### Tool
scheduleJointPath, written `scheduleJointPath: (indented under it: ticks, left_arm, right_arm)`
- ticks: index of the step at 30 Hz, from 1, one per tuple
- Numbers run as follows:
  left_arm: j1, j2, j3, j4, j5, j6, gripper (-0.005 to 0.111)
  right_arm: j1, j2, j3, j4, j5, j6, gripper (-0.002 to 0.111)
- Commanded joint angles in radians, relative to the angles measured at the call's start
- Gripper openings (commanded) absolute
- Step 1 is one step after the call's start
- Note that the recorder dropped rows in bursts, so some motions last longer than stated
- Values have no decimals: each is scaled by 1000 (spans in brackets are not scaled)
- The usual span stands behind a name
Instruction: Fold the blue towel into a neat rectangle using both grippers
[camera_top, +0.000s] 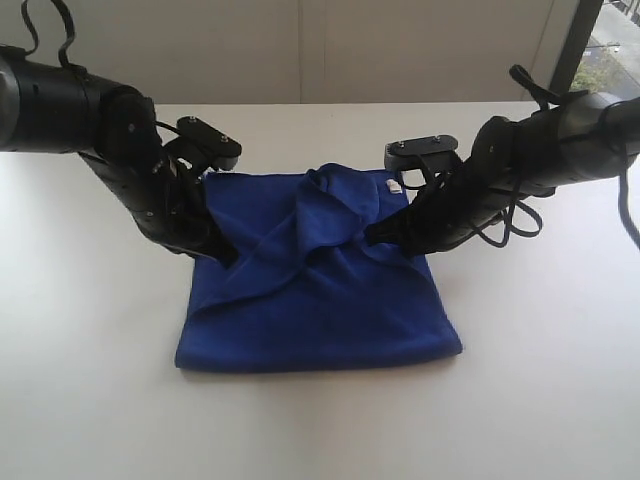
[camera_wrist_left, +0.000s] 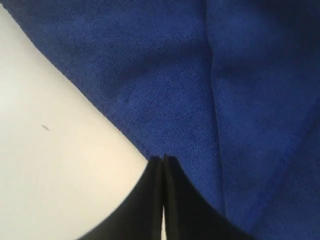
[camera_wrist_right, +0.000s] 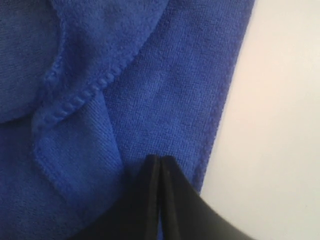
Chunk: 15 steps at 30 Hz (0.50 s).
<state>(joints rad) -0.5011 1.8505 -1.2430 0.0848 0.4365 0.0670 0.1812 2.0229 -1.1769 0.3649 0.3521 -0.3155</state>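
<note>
the blue towel (camera_top: 320, 320) lies in the middle of the white table (camera_top: 90, 400). its near edge runs flat and straight from left to right, while its far half is rumpled into a loose hump. a small white tag (camera_top: 393, 186) shows at the far right corner. the cloth looks a little wider across than it is deep, so its long axis runs from one arm to the other.

the left gripper (camera_top: 222, 252) comes down on the towel's left border and the right gripper (camera_top: 372, 236) on the right part of the upper layer, further in toward the middle. each arm has cloth directly under its tips, and the free bulk lies inward, between the two. creases run from one tip toward the other across the bunched layer.

both arms reach in from the outer sides, forearms sloping down and inward and wrists pitched steeply, so the fingers point at the table.

in the left wrist view the left gripper (camera_wrist_left: 163, 160) has its jaws pressed together, tips right at the hem where blue meets white. in the right wrist view the right gripper (camera_wrist_right: 160, 159) is clamped the same way, just inside the hem beside a stitched fold. whether either nips cloth between its pads i cannot tell — the slit shows nothing.

my judgement: the next move depends on the left tips alone travelling nearer and lower along the left side, the right gripper keeping still.
</note>
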Motion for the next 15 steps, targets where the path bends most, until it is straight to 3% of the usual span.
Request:
scheduleJointPath:
  ticks: [1,15]
  left_arm:
    - [0,37,7,-68,-9,-18,0]
    - [0,112,9,-78,66,17,0]
  right_arm:
    - [-4,9,-1,1,9,6,0]
    - [-4,9,-1,1,-14,6,0]
